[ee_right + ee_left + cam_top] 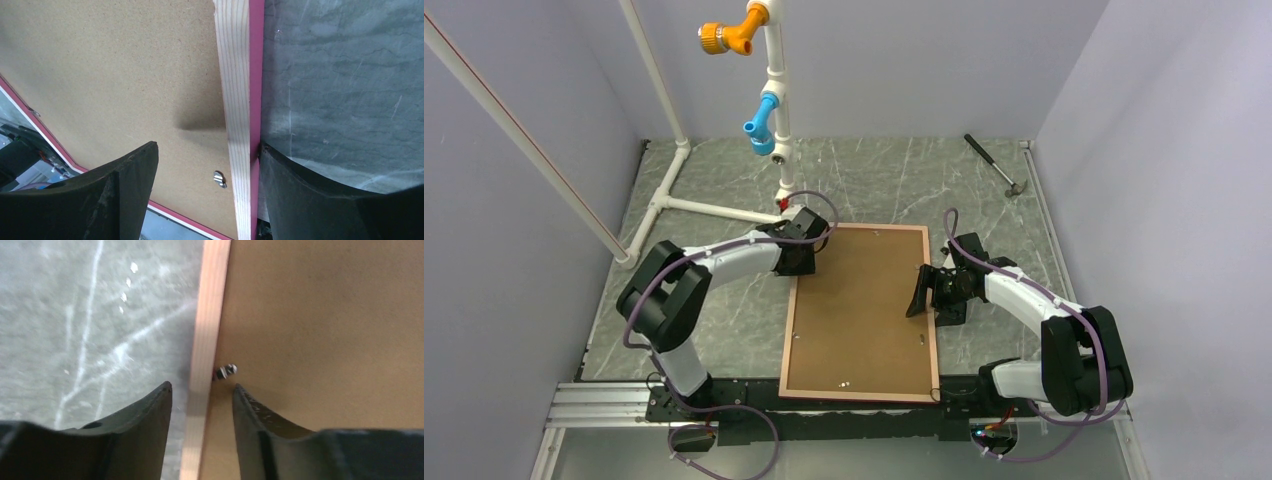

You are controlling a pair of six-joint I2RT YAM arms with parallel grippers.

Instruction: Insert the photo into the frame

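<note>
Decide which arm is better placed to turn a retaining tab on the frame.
Left, probably: the left tab lies just beyond a fingertip of the left gripper; the right tab sits farther back between the right gripper's fingers.

Left gripper (202,386), right gripper (207,146) open (arms bent inward).

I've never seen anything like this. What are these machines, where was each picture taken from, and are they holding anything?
These are two robot arms bolted to a table. The wide picture comes from a camera above; the two close-ups come from cameras on the wrists, so each shows its own black fingers. A picture frame lies face down, a brown backing panel in it. The left gripper and the right gripper each straddle a side rail, open, gripping nothing. A white pipe stand and a hammer sit farther back. No photo is visible.
</note>
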